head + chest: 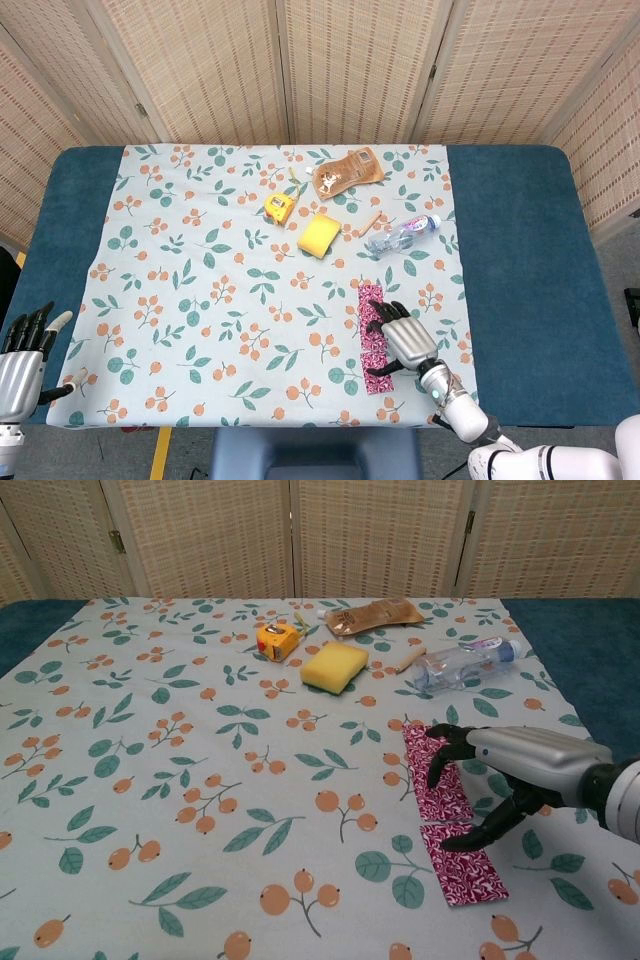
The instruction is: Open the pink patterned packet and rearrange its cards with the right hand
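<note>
While right hand hovered, fingers spread, fingertips touching pink packet at bench's five o'clock, gripping nothing: advised pressing one half, sliding other gently. Left hand open, idle.

woven screens behind a blue table.

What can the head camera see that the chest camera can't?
Only the head view shows the left hand, open at the table's near left corner. Only the chest view shows the pink packet lying as two pieces end to end. Both show the right hand over it, the sponge and the bottle.
</note>
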Controlling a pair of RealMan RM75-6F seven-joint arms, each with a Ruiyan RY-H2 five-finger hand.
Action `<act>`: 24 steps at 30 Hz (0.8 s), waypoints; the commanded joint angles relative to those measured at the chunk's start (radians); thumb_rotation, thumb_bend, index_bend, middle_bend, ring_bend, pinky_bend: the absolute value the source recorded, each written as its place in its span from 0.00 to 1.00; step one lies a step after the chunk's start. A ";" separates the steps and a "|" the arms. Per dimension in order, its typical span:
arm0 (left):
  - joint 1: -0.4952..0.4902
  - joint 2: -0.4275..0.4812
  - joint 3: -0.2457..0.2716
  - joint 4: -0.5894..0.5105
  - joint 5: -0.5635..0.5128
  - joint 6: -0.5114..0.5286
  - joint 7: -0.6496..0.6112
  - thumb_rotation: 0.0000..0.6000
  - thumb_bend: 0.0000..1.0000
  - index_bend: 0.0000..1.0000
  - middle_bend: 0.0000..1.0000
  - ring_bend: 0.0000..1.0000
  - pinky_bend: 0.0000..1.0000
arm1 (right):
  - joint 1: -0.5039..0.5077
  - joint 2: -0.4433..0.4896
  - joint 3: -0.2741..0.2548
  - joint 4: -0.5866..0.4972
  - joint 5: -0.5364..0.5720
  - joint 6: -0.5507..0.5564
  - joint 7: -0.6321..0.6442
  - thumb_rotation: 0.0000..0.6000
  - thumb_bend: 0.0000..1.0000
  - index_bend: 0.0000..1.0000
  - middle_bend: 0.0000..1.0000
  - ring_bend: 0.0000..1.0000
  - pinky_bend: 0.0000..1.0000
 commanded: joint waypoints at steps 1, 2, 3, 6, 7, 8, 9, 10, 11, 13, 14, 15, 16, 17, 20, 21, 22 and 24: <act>0.001 -0.001 0.001 0.003 -0.001 0.000 -0.003 1.00 0.26 0.17 0.00 0.03 0.00 | 0.014 -0.018 0.008 0.021 0.026 -0.014 -0.021 0.65 0.14 0.31 0.00 0.00 0.00; 0.002 -0.001 0.001 0.006 -0.002 0.000 -0.005 1.00 0.26 0.17 0.00 0.03 0.00 | 0.016 -0.022 0.009 0.026 0.037 -0.016 -0.028 0.65 0.14 0.31 0.00 0.00 0.00; 0.002 -0.002 0.001 0.007 -0.003 0.000 -0.006 1.00 0.26 0.17 0.00 0.03 0.00 | 0.017 -0.024 0.009 0.029 0.043 -0.016 -0.030 0.65 0.14 0.31 0.00 0.00 0.00; 0.002 -0.004 0.001 0.012 -0.005 -0.003 -0.008 1.00 0.26 0.17 0.00 0.03 0.00 | 0.014 -0.022 0.010 0.037 0.061 -0.012 -0.033 0.65 0.14 0.31 0.00 0.00 0.00; 0.002 -0.005 0.001 0.013 -0.005 -0.004 -0.009 1.00 0.26 0.17 0.00 0.03 0.00 | 0.012 -0.020 0.009 0.039 0.066 -0.009 -0.034 0.65 0.14 0.31 0.00 0.00 0.00; 0.001 -0.006 0.000 0.013 -0.004 -0.004 -0.009 1.00 0.26 0.17 0.00 0.03 0.00 | 0.010 -0.018 0.007 0.039 0.069 -0.006 -0.033 0.65 0.14 0.31 0.00 0.00 0.00; 0.000 -0.006 0.001 0.014 -0.002 -0.004 -0.010 1.00 0.26 0.17 0.00 0.03 0.00 | 0.007 -0.015 0.006 0.039 0.070 -0.004 -0.032 0.65 0.14 0.31 0.00 0.00 0.00; 0.000 -0.007 0.001 0.014 -0.001 -0.004 -0.011 1.00 0.26 0.17 0.00 0.03 0.00 | 0.003 -0.010 0.003 0.038 0.071 0.001 -0.030 0.65 0.14 0.31 0.00 0.00 0.00; -0.001 -0.008 0.001 0.014 0.001 -0.004 -0.011 1.00 0.26 0.17 0.00 0.03 0.00 | -0.001 -0.005 0.001 0.037 0.071 0.005 -0.028 0.65 0.14 0.31 0.00 0.00 0.00; -0.002 -0.009 0.001 0.016 0.002 -0.004 -0.011 1.00 0.26 0.17 0.00 0.03 0.00 | -0.014 0.009 -0.006 0.034 0.072 0.017 -0.020 0.65 0.14 0.31 0.00 0.00 0.00; -0.002 -0.009 0.001 0.016 0.002 -0.004 -0.011 1.00 0.26 0.17 0.00 0.03 0.00 | -0.019 0.017 -0.008 0.032 0.073 0.022 -0.017 0.65 0.14 0.31 0.00 0.00 0.00; -0.003 -0.010 0.000 0.017 0.002 -0.005 -0.011 1.00 0.26 0.17 0.00 0.03 0.00 | -0.025 0.024 -0.011 0.029 0.073 0.026 -0.013 0.66 0.14 0.31 0.00 0.00 0.00; -0.003 -0.010 0.000 0.017 0.002 -0.005 -0.011 1.00 0.26 0.17 0.00 0.03 0.00 | -0.030 0.032 -0.014 0.027 0.073 0.031 -0.009 0.65 0.14 0.31 0.00 0.00 0.00; -0.004 -0.011 0.000 0.017 0.002 -0.006 -0.011 1.00 0.26 0.17 0.00 0.03 0.00 | -0.038 0.042 -0.018 0.022 0.071 0.038 -0.005 0.65 0.14 0.31 0.00 0.00 0.00; -0.004 -0.014 0.001 0.017 0.005 -0.005 -0.011 1.00 0.26 0.17 0.00 0.03 0.00 | -0.057 0.069 -0.026 0.009 0.060 0.058 0.010 0.66 0.14 0.31 0.00 0.00 0.00; -0.005 -0.014 0.001 0.017 0.006 -0.006 -0.010 1.00 0.26 0.17 0.00 0.03 0.00 | -0.062 0.076 -0.027 0.006 0.056 0.064 0.014 0.65 0.14 0.31 0.00 0.00 0.00; -0.005 -0.015 0.001 0.017 0.006 -0.005 -0.010 1.00 0.26 0.17 0.00 0.03 0.00 | -0.067 0.083 -0.029 0.002 0.051 0.070 0.018 0.65 0.14 0.31 0.00 0.00 0.00; -0.004 -0.015 0.002 0.016 0.006 -0.005 -0.010 1.00 0.26 0.17 0.00 0.03 0.00 | -0.077 0.098 -0.031 -0.008 0.039 0.081 0.026 0.66 0.14 0.31 0.00 0.00 0.00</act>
